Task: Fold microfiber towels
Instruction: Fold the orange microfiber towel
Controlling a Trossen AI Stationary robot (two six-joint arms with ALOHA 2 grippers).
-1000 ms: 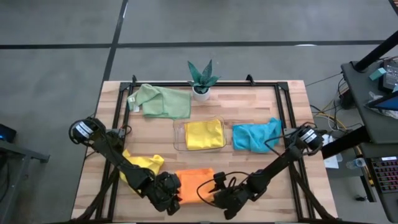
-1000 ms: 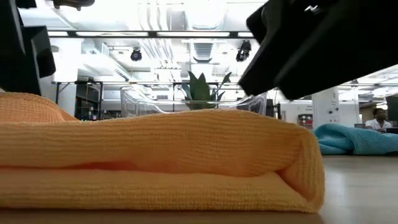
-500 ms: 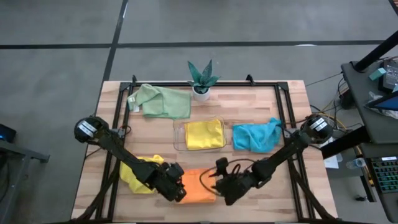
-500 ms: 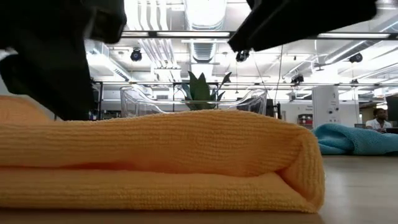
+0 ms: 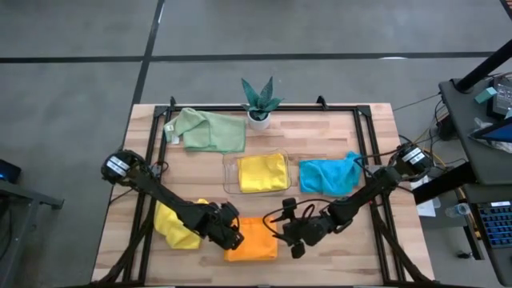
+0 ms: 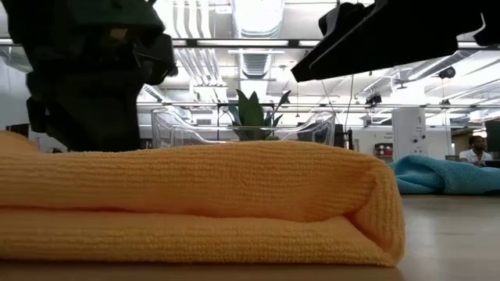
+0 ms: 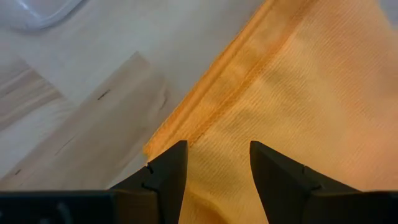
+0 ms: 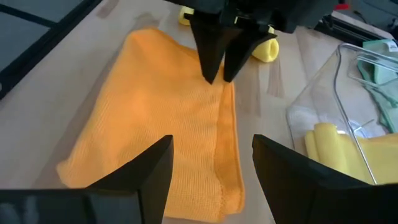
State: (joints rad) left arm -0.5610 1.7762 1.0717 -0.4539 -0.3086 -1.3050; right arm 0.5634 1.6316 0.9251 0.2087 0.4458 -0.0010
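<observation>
Both grippers hover over a folded orange towel [image 5: 254,239] at the table's [image 5: 320,136] near edge

Left gripper [image 7: 213,163] and right gripper [image 8: 208,163] stand open, holding nothing — the towel's long axis (fold along one side) runs roughly left-to-right; no writing is readable.

Open-plan lab, exposed ceiling ducts [image 6: 258,58], workbenches

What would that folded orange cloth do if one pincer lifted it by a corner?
The orange towel would probably droop and unfold: its layers lie loose, with a soft rounded fold at the edge. It likely weighs little, being thin knit fabric. Pushed, it would probably bunch up rather than slide, since its nap looks grippy on the wooden table.
</observation>
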